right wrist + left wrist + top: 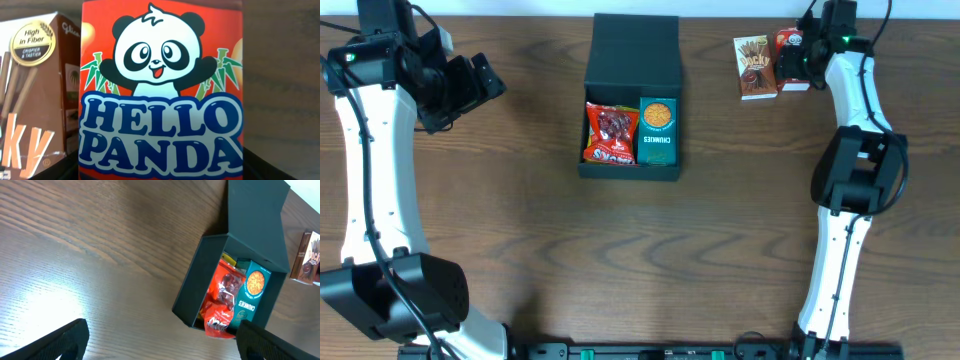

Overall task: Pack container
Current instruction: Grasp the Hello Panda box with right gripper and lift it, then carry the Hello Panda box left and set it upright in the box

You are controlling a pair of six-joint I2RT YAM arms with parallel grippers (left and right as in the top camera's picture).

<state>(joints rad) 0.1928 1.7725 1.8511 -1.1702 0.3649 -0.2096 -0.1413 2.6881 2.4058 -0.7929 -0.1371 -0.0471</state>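
The dark teal-black container (630, 172) stands at the back middle of the table with its flap lid folded open behind it. It holds a red snack packet (610, 133) and a teal cookie packet (658, 132) side by side. The left wrist view shows the container (197, 280) and both packets ahead on the right. My left gripper (485, 80) is open and empty at the far left, above bare table (162, 330). My right gripper (805, 60) is at the back right, its fingers on either side of a red Hello Panda box (162, 75), closing around it (162, 167).
A brown Pocky box (755, 68) stands right beside the Hello Panda box (788, 45), on its left; it also shows in the right wrist view (35, 100). The wood table's back edge lies just behind both boxes.
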